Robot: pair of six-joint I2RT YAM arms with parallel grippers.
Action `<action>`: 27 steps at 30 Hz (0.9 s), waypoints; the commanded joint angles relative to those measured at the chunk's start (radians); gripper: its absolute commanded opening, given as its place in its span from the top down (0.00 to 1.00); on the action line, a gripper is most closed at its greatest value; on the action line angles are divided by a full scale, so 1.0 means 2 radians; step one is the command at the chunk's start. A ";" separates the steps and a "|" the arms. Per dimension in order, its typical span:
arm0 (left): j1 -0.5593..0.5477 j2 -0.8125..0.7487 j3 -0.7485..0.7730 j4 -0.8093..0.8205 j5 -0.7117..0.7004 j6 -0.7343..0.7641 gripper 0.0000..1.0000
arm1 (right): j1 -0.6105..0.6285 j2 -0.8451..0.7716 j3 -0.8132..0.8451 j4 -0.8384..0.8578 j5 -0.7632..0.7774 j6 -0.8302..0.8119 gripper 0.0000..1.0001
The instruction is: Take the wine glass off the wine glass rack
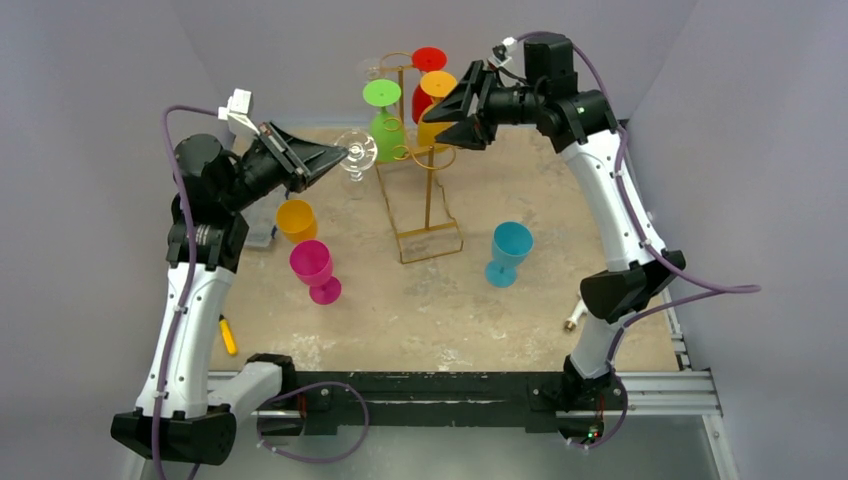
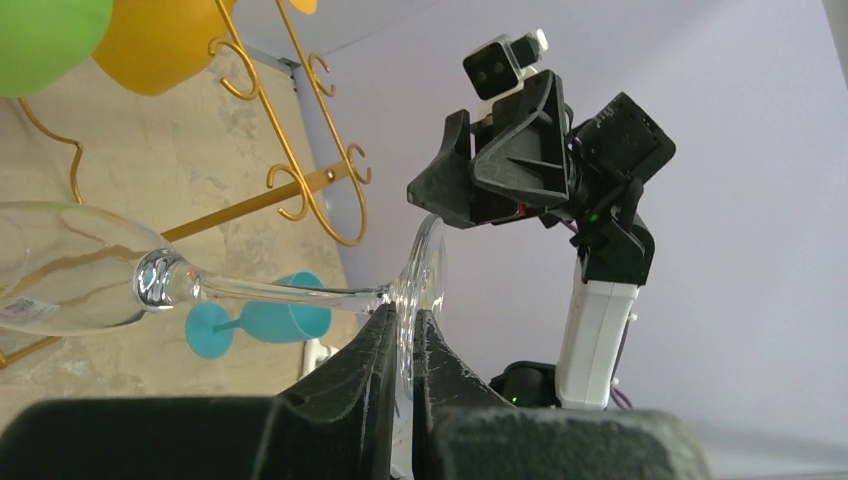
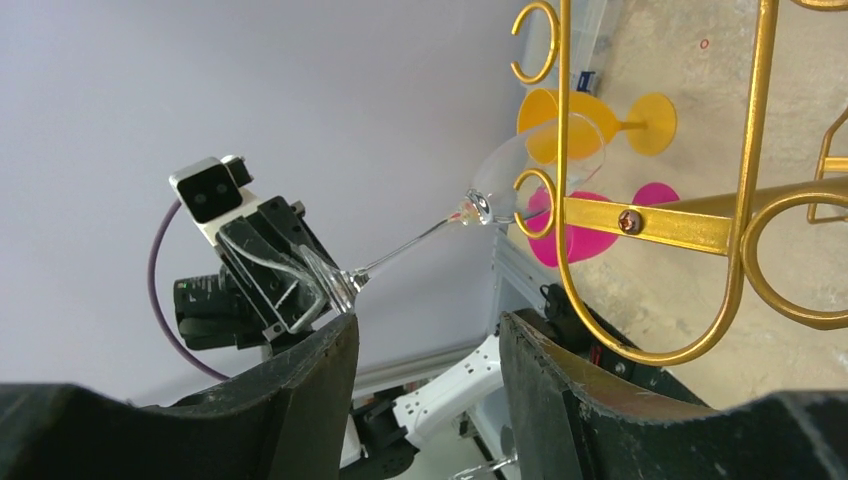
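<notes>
A clear wine glass [image 1: 357, 152] hangs upside down in the air just left of the gold wire rack [image 1: 425, 205]. My left gripper [image 1: 343, 154] is shut on the rim of its round foot [image 2: 425, 270]. The stem runs down to the bowl [image 2: 60, 265]. The rack's curled hooks [image 2: 300, 190] show behind the glass; I cannot tell if the bowl touches them. My right gripper [image 1: 462, 118] is open and empty at the rack's upper right. Its view shows the glass [image 3: 400, 255] between its jaws in the distance, and a hook arm [image 3: 680, 215].
Green [image 1: 385, 120], red [image 1: 428, 65] and orange [image 1: 437, 95] glasses hang on the rack. An orange glass [image 1: 296, 218], a magenta one [image 1: 314, 270] and a teal one [image 1: 508, 250] stand on the table. A yellow object [image 1: 229, 336] lies at the left edge.
</notes>
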 commanded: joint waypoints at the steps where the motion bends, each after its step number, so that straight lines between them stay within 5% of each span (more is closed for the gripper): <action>1: 0.003 -0.020 0.031 0.024 0.029 0.039 1.00 | 0.006 -0.018 -0.008 0.022 -0.021 0.015 0.46; 17: 0.002 -0.042 0.050 -0.011 0.056 0.144 1.00 | 0.066 -0.006 -0.007 0.022 -0.025 0.069 0.35; 27: -0.008 -0.076 0.003 0.074 0.043 0.181 1.00 | 0.115 0.006 -0.011 0.037 -0.018 0.120 0.33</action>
